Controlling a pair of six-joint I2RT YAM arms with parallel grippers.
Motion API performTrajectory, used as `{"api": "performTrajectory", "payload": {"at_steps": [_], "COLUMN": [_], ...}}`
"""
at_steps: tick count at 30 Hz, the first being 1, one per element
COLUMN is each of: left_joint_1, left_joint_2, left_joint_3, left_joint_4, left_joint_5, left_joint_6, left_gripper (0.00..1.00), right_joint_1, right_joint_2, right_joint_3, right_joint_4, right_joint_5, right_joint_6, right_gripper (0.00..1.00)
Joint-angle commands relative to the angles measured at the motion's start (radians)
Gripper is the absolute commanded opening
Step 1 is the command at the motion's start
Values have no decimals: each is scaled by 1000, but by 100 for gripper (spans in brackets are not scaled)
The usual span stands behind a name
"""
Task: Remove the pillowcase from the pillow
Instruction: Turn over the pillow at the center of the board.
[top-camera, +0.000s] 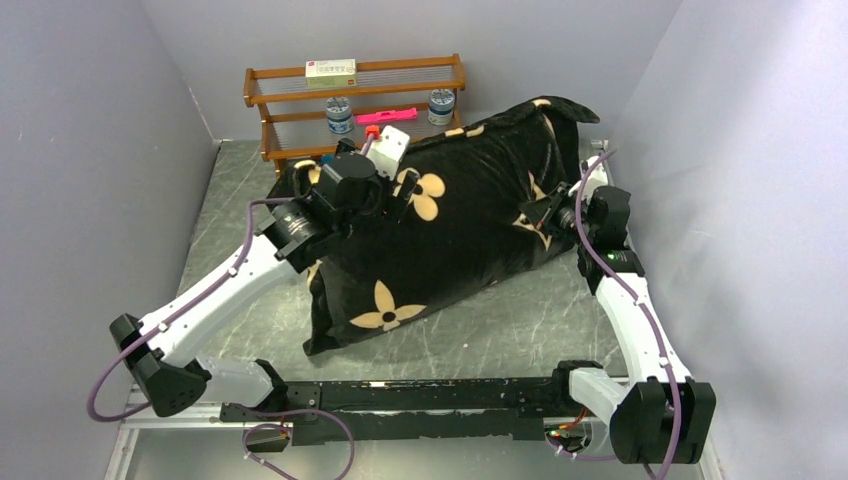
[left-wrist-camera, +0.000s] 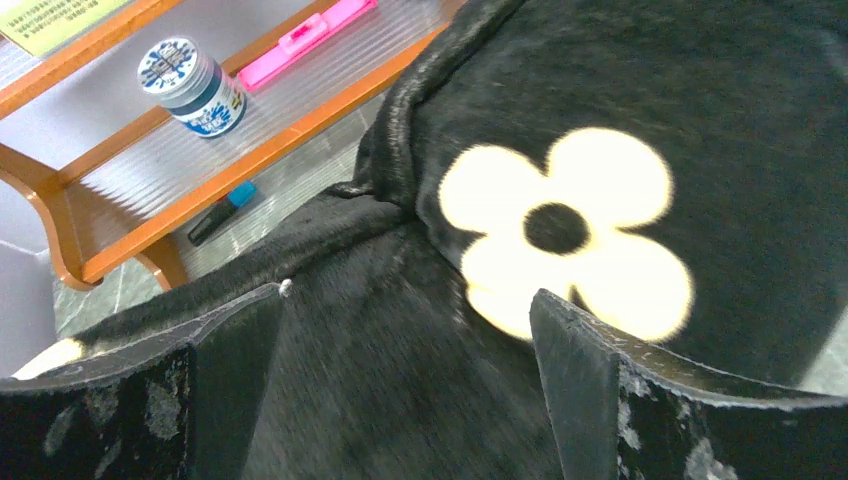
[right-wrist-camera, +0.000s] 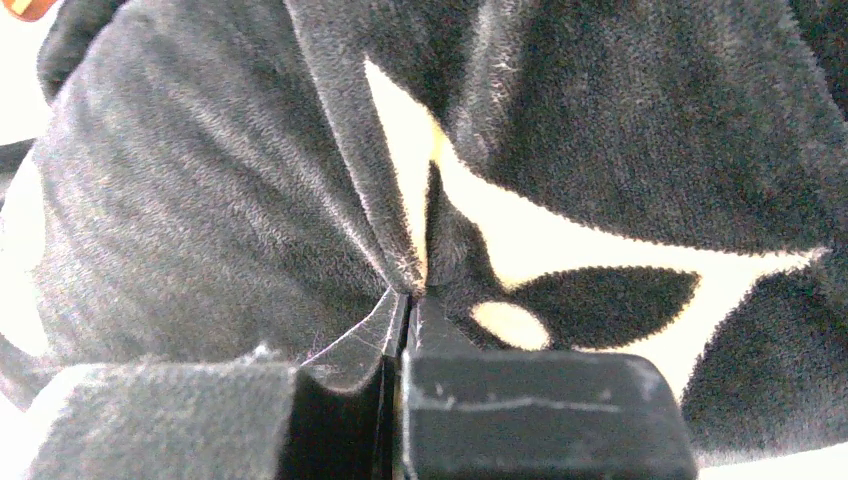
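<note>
Overhead, the left arm comes up from the lower left corner of the frame to its centre. The left gripper moves there above the upper left part of the pillowcase. In the left wrist view this gripper is released. Its two black fingers stand wide apart at the bottom of the frame, with a ridge of black plush between them and a tan flower print just above the right one. At the upper left of that view a wooden rack carries a blue-and-white jar and a pink marker.

The pillowcase lies plump and full on the grey marbled table, running diagonally from lower centre to upper right. What fills it is hidden. At its right end, the right gripper touches the fabric. The right wrist view shows it clenched, jaws together on a pinched fold of the pillowcase beside a tan star motif.
</note>
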Motion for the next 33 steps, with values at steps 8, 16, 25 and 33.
{"api": "performTrajectory", "payload": {"at_steps": [8, 16, 25, 33], "left_joint_1": [-4, -4, -3, -4], "left_joint_2": [-169, -249, -294, -221], "left_joint_3": [-143, -271, -386, -424], "left_joint_4": [-45, -129, -91, -23], "left_joint_5": [138, 121, 127, 257], "left_joint_6": [-71, -202, -396, -446], "left_gripper": [97, 97, 97, 97], "right_joint_1": [51, 153, 206, 235], "right_joint_2": [59, 84, 109, 122], "right_joint_3": [68, 211, 203, 207], "right_joint_4": [50, -54, -39, -37], "right_joint_5": [-12, 100, 115, 133], "right_joint_6": [2, -81, -76, -83], "right_gripper": [0, 0, 0, 0]}}
